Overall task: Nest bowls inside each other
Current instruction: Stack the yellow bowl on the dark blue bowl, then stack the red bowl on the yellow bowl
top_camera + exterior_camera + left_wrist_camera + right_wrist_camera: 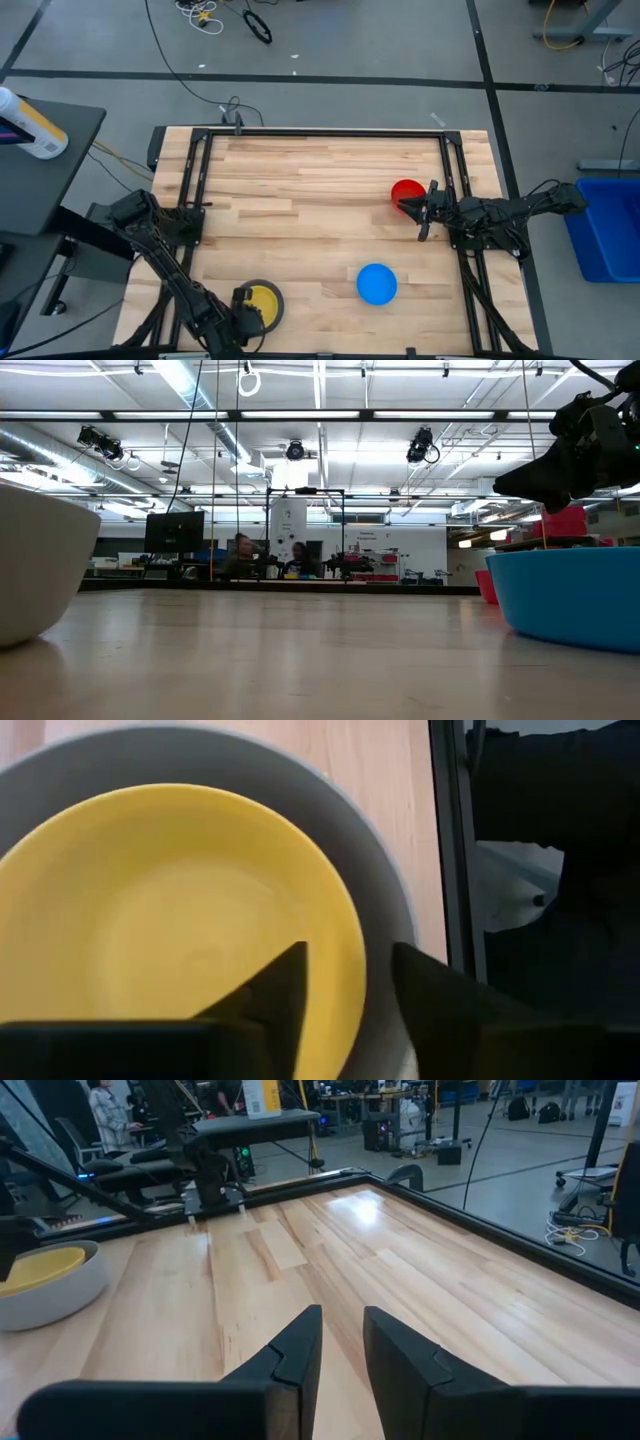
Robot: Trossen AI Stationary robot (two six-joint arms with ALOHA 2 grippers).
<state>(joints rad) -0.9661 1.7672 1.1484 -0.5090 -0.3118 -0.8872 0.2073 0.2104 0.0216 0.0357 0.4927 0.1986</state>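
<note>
Left pincer (345, 985) | parted astride yellow bowl (170, 920) rim (nested in grey bowl (385, 880))

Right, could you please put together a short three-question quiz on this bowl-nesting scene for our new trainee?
1. True or false: the yellow plastic bowl sits inside the larger grey plastic bowl.
2. Which gripper is at the round red plastic bowl? A) left gripper B) right gripper
3. Fill in: the round light blue plastic bowl stands alone on the wooden ____.

Key: 1 true; 2 B; 3 table.
</note>
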